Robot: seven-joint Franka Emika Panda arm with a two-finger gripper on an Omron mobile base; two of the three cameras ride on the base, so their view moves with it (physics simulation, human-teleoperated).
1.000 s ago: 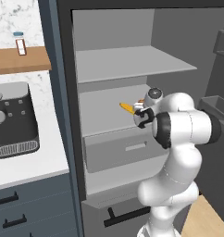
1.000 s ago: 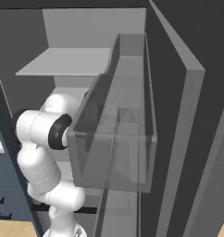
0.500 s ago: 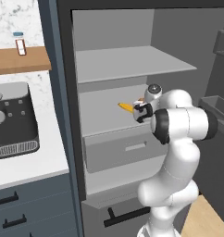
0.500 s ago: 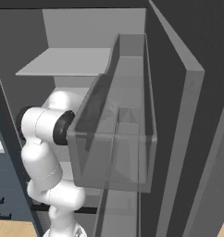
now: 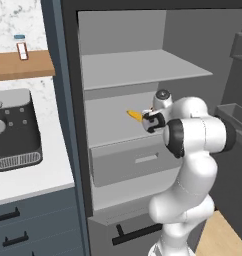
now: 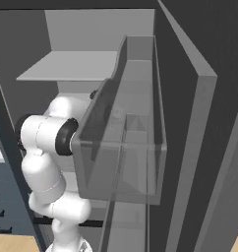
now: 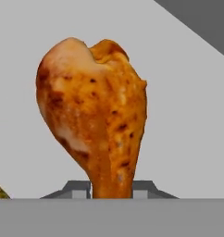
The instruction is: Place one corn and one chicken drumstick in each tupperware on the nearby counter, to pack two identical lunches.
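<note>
Gripping chicken drumstick (image 7: 95, 115) inside open fridge.
End effector (image 7: 111, 189) clamped on the thin bone end, bulbous end pointing away; a yellow corn (image 5: 134, 115) lies on the fridge shelf (image 5: 118, 132) just beside.

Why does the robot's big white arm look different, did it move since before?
Yes. In the left base view, the white arm has shifted slightly left and up, away from the grey fridge drawer, with its tool reaching over the shelf there.

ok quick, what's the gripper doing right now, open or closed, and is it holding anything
Gripper: closed on the thin bone end of a chicken drumstick, inside the open fridge.
</note>
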